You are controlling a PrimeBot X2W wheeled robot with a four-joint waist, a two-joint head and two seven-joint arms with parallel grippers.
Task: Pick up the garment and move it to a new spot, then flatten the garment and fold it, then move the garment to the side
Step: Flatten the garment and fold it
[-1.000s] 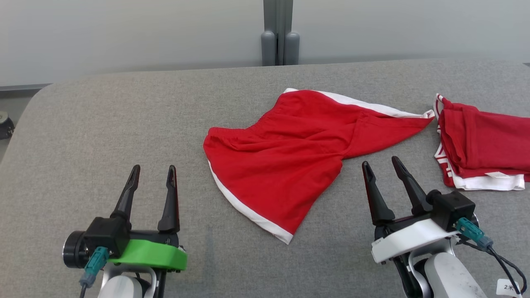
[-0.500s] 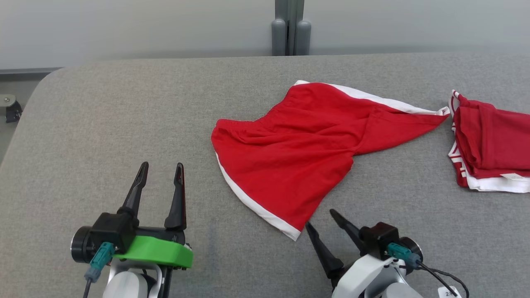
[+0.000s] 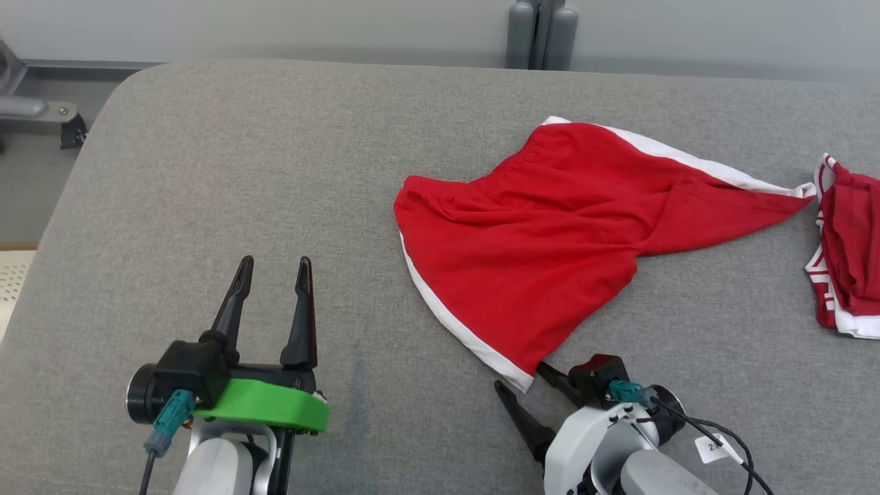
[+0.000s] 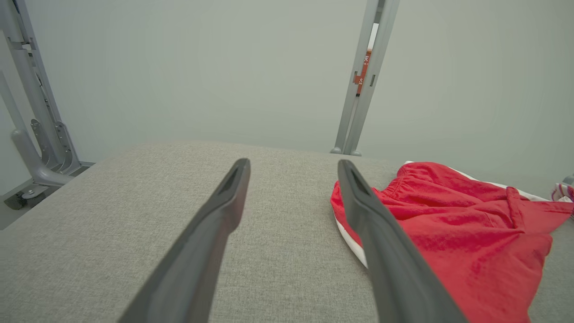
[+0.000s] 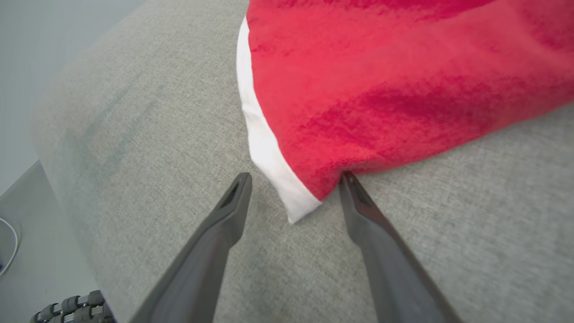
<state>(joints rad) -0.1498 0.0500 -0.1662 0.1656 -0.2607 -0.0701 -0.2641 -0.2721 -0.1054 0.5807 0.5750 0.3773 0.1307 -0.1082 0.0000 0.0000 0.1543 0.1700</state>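
Note:
The garment (image 3: 550, 234), red shorts with white trim, lies spread and creased on the grey padded table (image 3: 275, 151). My right gripper (image 3: 519, 377) is open at the garment's near corner, and the white-trimmed tip lies between its two fingers. In the right wrist view the right gripper (image 5: 296, 177) straddles that corner of the garment (image 5: 381, 89), with one fingertip (image 5: 349, 179) touching the red hem. My left gripper (image 3: 275, 262) stands open and empty over bare table, left of the garment. The left wrist view has the left gripper (image 4: 293, 162) with the garment (image 4: 448, 215) to its right.
A second red and white garment (image 3: 849, 261) lies folded at the table's right edge. A grey post (image 3: 542, 34) stands behind the table against the wall. The table's rounded left edge and a metal frame (image 3: 34, 110) are at the far left.
The head camera has turned, shifting the whole picture rightward. My right gripper has come from beside the garment's right side to its near corner. The left gripper keeps its place.

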